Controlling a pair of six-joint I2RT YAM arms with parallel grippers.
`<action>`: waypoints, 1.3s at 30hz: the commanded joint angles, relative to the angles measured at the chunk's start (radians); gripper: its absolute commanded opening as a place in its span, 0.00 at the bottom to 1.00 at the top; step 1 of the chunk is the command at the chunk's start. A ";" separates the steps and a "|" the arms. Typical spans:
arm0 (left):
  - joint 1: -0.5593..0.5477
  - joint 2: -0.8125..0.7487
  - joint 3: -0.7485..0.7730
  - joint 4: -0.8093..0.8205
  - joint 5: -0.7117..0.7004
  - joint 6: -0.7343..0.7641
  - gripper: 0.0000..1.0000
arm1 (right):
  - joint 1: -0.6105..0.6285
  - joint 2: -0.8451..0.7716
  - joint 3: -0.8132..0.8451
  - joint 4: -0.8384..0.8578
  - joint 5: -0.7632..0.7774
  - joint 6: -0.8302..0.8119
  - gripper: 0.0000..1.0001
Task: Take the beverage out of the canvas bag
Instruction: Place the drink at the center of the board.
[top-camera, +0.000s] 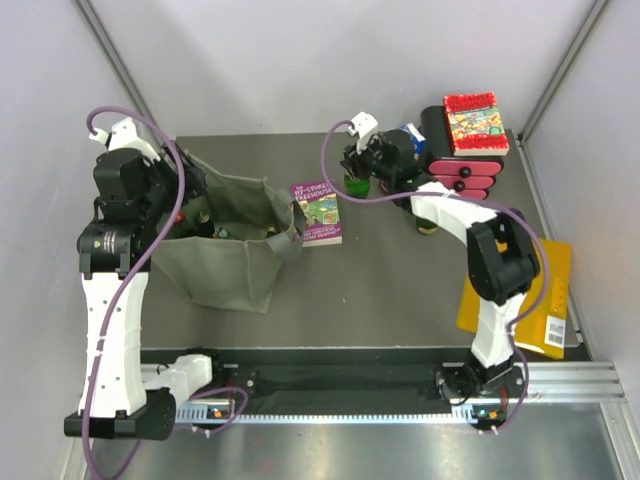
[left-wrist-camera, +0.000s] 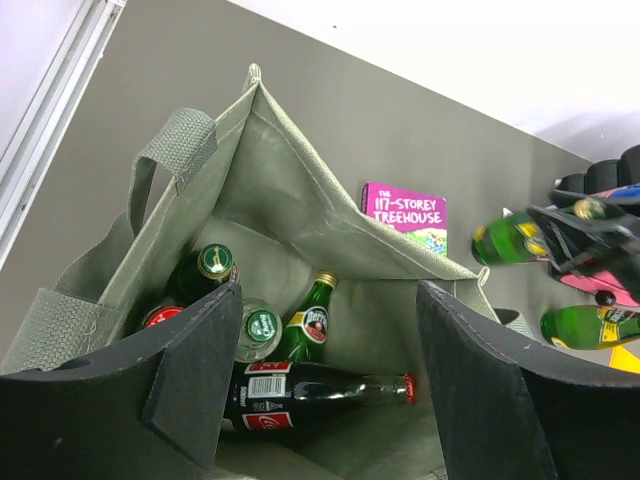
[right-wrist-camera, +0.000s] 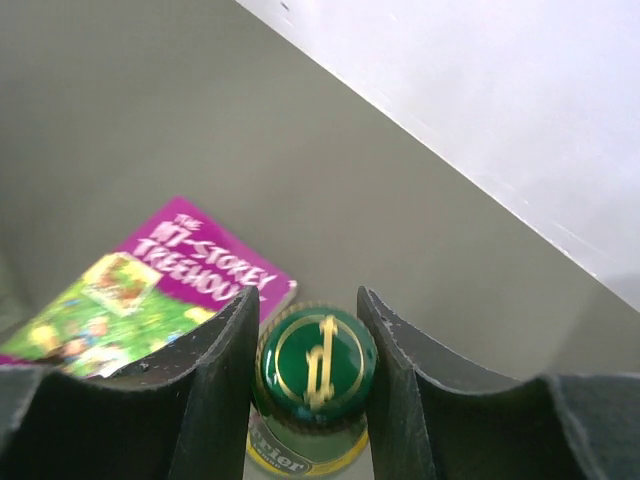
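The olive canvas bag (top-camera: 225, 265) lies open at the left of the table, its mouth facing up (left-wrist-camera: 290, 190). Inside it lie a cola bottle (left-wrist-camera: 300, 395), a green Perrier bottle (left-wrist-camera: 310, 325), a clear bottle with a green cap (left-wrist-camera: 262, 327) and a dark bottle with a green cap (left-wrist-camera: 212, 262). My left gripper (top-camera: 190, 205) hangs open over the bag's mouth (left-wrist-camera: 328, 290), holding nothing. My right gripper (top-camera: 358, 165) is out of the bag, near the table's back, with its fingers (right-wrist-camera: 308, 300) shut on the cap of a green beverage bottle (right-wrist-camera: 318, 365) that stands upright (top-camera: 357, 184).
A purple book (top-camera: 318, 210) lies flat between the bag and the held bottle. A pink drawer box (top-camera: 462, 165) with a red-edged book (top-camera: 475, 122) on top stands at the back right. Another green bottle (top-camera: 427, 222) stands before it. A yellow book (top-camera: 520, 300) lies at the right edge.
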 joint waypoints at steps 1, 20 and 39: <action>0.001 -0.021 0.003 0.042 0.013 -0.017 0.75 | -0.017 0.067 0.158 0.239 0.041 -0.036 0.00; 0.001 -0.021 -0.011 0.039 0.011 -0.017 0.75 | -0.028 0.282 0.352 0.243 0.094 -0.051 0.23; 0.001 -0.012 0.012 -0.056 -0.026 -0.027 0.87 | -0.031 0.125 0.353 0.154 -0.099 -0.049 0.82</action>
